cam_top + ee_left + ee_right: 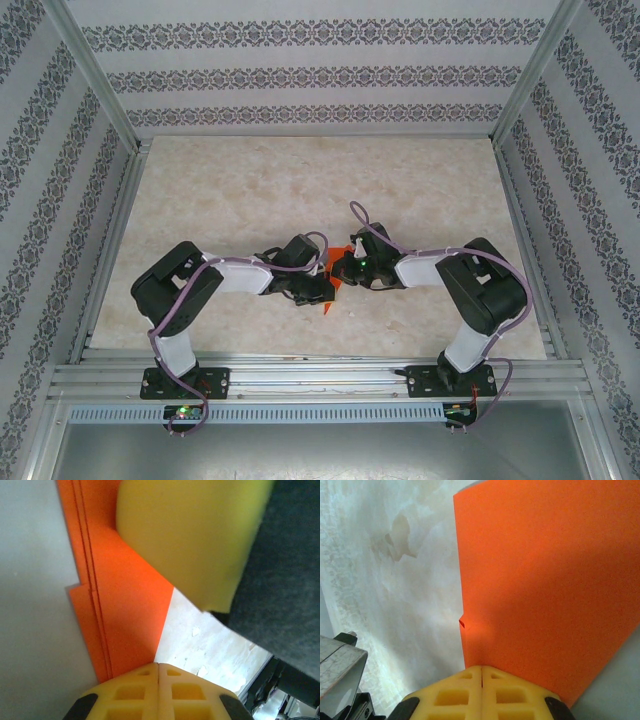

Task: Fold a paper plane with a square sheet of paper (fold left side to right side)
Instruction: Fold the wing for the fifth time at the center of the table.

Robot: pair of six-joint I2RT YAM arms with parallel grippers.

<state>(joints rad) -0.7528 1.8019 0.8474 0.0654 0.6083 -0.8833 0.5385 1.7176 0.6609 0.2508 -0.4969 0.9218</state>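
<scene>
1. Top external view: the two black arms bend in toward each other over the middle of the pale marbled table (250, 190), nearer its front edge. Their tips nearly meet.
2. A thin, bright orange sheet of paper (332, 292), folded into a narrow shape, sits between the two tips, and only slivers of it show past the black wrists.
3. The left gripper (316, 288) comes at the paper from the left, and the right gripper (344, 272) from the right.
4. Left wrist view: the yellow fingers of the left gripper (158, 666) are pressed together with no gap. The orange sheet of paper (125, 605) runs on under their tips, pressed down there.
5. Stepped edges along the paper's left side show several stacked layers.
6. A blurred yellow finger of the right gripper (190, 535) lies against the paper's upper part.
7. Right wrist view: the right gripper (481, 669) is likewise closed tight, pressing down on the orange sheet of paper (545, 590).
8. The sheet extends from the fingers as a flat plane, with the table (395, 605) off to its left.
9. Its straight left edge has a small notch partway down.
</scene>
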